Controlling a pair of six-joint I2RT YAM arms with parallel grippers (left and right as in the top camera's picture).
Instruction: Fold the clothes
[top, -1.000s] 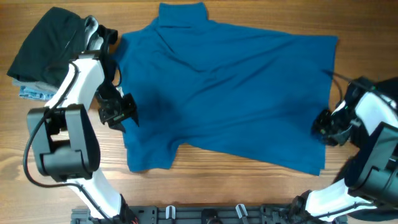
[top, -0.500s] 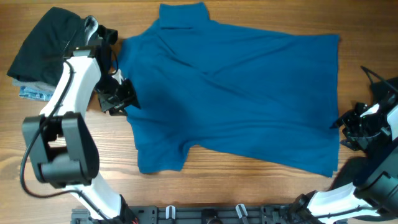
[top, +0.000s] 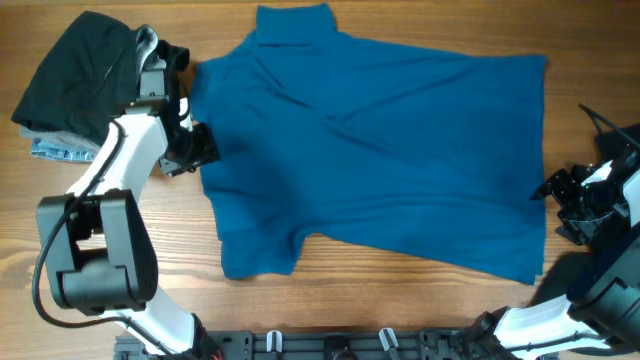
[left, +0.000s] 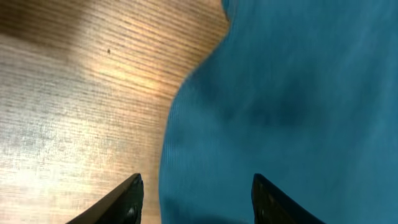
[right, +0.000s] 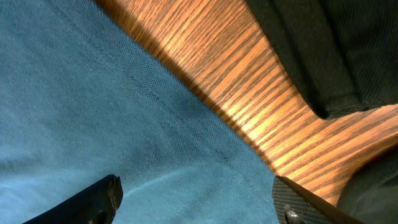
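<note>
From overhead, the blue shirt (top: 380, 150) lies spread flat across the middle of the bench (top: 400, 310), collar toward the left edge, one sleeve reaching toward the near edge on the left. A pile (top: 70, 90) of folded clothes, black on top with pale pieces beneath, sits at the far left corner. The left gripper (top: 190, 150) is at the shirt's left edge, just beside the pile; the right gripper (top: 565, 200) is just off the shirt's right edge, jaws spread and empty. In the left wrist view the left gripper (left: 196, 199) has its jaws apart, straddling the shirt (left: 292, 93) edge where it meets bare bench (left: 81, 93), not pinching the cloth. In the right wrist view the right gripper (right: 199, 205) stands wide open above the shirt (right: 81, 99) edge and bench (right: 249, 87); a dark shape fills the upper right, too unclear to name.
</note>
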